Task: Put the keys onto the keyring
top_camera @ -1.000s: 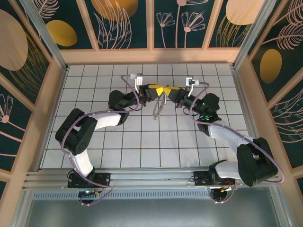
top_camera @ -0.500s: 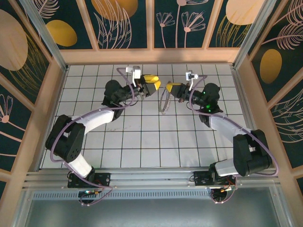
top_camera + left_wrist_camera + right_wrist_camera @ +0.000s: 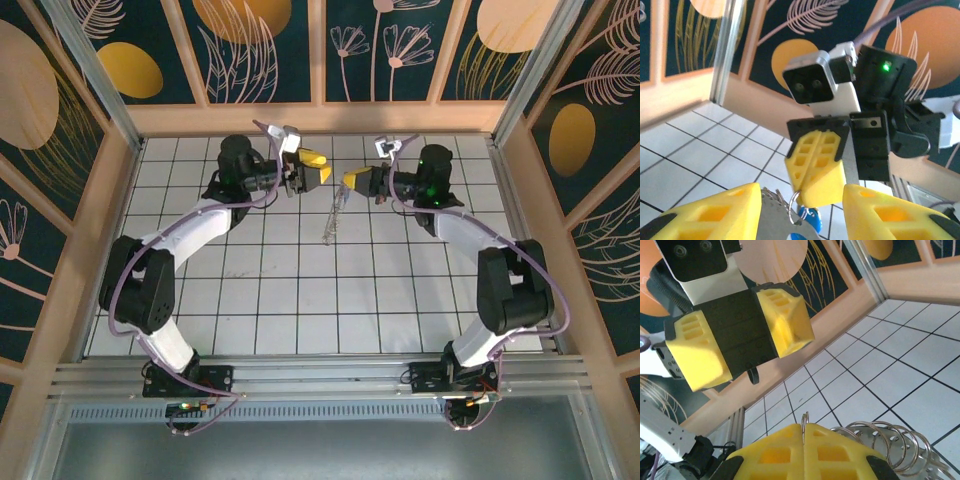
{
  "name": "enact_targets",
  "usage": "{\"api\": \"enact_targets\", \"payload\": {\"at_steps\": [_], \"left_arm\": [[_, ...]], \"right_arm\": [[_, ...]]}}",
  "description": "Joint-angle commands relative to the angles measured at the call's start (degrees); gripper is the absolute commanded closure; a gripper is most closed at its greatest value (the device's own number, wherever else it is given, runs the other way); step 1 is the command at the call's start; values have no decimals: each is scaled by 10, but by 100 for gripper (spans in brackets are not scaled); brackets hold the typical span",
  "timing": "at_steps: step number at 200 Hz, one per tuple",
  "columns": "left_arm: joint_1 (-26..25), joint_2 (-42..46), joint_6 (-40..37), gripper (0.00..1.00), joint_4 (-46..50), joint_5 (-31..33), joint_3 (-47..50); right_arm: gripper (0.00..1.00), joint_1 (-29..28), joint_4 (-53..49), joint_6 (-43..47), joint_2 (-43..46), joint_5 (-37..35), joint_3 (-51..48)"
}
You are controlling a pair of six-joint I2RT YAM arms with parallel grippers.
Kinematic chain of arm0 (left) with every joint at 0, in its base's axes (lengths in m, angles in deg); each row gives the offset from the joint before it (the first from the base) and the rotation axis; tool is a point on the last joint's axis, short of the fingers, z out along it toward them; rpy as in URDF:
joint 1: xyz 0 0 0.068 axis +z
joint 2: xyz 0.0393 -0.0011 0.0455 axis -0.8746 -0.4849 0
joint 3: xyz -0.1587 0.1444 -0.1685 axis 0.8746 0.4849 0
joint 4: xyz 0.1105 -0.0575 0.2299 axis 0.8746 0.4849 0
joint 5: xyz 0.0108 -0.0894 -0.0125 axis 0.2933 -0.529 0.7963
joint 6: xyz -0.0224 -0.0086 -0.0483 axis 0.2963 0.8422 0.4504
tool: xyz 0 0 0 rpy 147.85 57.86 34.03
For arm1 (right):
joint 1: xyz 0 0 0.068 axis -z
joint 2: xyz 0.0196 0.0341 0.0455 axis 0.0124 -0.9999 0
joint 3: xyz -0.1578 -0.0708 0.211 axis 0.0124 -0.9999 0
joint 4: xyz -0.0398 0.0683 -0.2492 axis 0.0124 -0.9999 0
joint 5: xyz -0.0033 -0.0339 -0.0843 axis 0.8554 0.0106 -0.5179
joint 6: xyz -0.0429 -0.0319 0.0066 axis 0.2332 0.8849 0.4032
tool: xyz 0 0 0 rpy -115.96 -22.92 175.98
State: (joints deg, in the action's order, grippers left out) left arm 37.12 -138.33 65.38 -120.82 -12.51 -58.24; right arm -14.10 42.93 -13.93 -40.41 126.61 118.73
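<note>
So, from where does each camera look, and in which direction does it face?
Top external: above and behind the bases, facing down at the table; both arms, the left claw and the right claw show.
Left wrist: on the left arm, facing the right claw, shut on the keyring; own fingers below.
Right wrist: on the right arm, facing the open left claw; own fingers below.
Shared: both wrist views show the keyring.
</note>
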Motion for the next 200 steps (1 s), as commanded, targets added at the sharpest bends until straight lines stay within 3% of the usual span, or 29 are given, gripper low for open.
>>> {"api": "enact_targets", "payload": {"at_steps": [1, 38, 200], "left_arm": [[1, -23, -54, 53, 86, -53, -33], [4, -46, -60, 53, 103, -59, -53], [7, -98, 65, 59, -24, -116, -68]], "right_arm": [[100, 2, 13, 4, -13, 42, 32], [100, 1, 19, -7, -24, 41, 43], [100, -6, 45, -25, -25, 38, 35]]}}
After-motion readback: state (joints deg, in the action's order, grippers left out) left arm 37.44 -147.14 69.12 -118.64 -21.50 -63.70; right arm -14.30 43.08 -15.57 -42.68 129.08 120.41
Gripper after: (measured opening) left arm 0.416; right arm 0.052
